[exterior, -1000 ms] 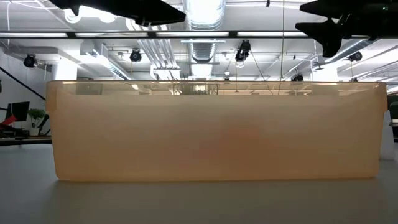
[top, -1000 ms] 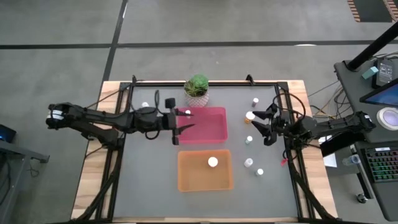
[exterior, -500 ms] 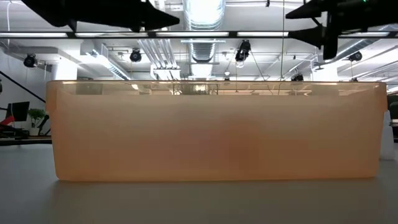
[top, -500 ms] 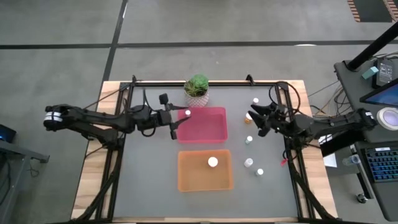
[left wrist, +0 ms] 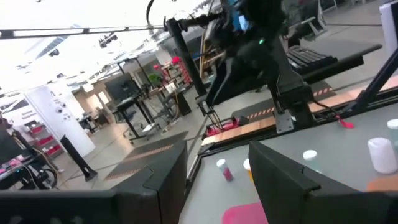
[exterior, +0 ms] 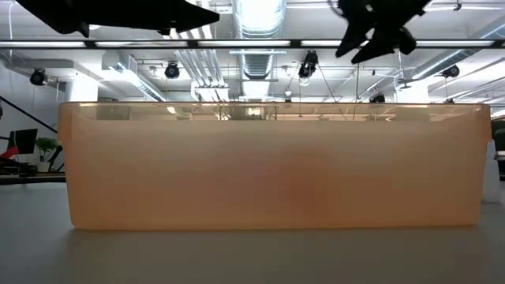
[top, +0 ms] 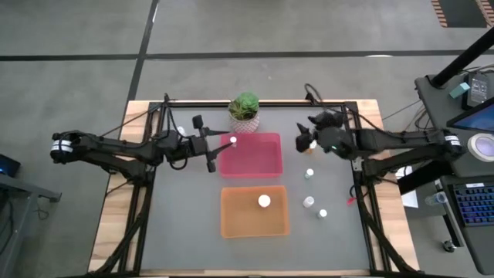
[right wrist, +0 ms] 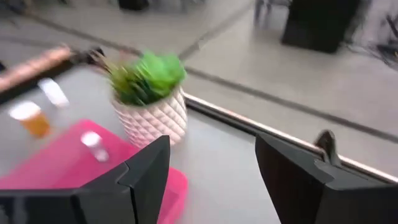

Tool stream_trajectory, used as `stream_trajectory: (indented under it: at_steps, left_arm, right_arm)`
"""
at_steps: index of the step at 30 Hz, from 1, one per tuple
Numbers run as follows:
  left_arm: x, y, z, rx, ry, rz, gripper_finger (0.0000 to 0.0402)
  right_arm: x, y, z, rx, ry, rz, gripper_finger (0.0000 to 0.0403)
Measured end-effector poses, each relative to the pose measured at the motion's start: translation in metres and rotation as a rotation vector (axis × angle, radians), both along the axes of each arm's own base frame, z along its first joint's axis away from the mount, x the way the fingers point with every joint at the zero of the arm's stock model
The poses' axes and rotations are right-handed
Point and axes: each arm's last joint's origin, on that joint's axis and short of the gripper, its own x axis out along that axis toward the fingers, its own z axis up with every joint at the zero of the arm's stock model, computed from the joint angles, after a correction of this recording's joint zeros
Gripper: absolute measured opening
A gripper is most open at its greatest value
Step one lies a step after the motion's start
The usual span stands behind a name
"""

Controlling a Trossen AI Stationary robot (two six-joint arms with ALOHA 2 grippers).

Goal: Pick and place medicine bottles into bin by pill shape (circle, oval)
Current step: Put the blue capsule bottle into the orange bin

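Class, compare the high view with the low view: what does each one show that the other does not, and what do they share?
Only the high view shows the pink tray, the potted plant, the loose medicine bottles and the bottle lying in the orange tray.
Only the low view shows the room's ceiling lights and pipes.
Both show the orange tray and both arms above the table.

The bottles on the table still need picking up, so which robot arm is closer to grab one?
Probably the right. In the high view the right gripper hovers, jaws open, by the loose bottles; the left gripper sits across the pink bin from them.
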Motion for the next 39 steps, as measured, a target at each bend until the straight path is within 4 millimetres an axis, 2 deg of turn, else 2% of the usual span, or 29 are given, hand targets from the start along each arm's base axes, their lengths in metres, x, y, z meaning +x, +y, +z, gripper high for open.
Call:
stream_trajectory:
  at_steps: [5,9,13,17,22,30,39]
  left_arm:
    - [-0.003,0.000,0.002,0.001,-0.013,0.000,0.0157]
    - [-0.003,0.000,0.002,0.001,-0.010,0.000,0.0157]
    - [-0.003,0.000,0.002,0.001,-0.009,0.000,0.0157]
    - [-0.003,0.000,0.002,0.002,-0.010,0.000,0.0157]
    - [-0.003,0.000,0.002,0.002,-0.009,0.000,0.0157]
    - [-0.003,0.000,0.001,0.002,-0.004,0.000,0.0157]
    - [-0.003,0.000,0.001,0.002,-0.001,0.000,0.0157]
  right_arm:
    - [0.012,-0.035,0.012,0.142,0.105,-0.018,0.0228]
    - [0.021,-0.068,0.007,0.283,0.202,-0.002,0.0228]
    - [0.023,-0.104,-0.004,0.415,0.279,0.003,0.0228]
    - [0.019,-0.136,-0.022,0.536,0.360,-0.029,0.0228]
    - [0.003,-0.166,-0.043,0.654,0.481,-0.131,0.0228]
    - [-0.018,-0.187,-0.063,0.786,0.594,-0.189,0.0228]
    - [-0.025,-0.194,-0.066,0.816,0.582,-0.188,0.0228]
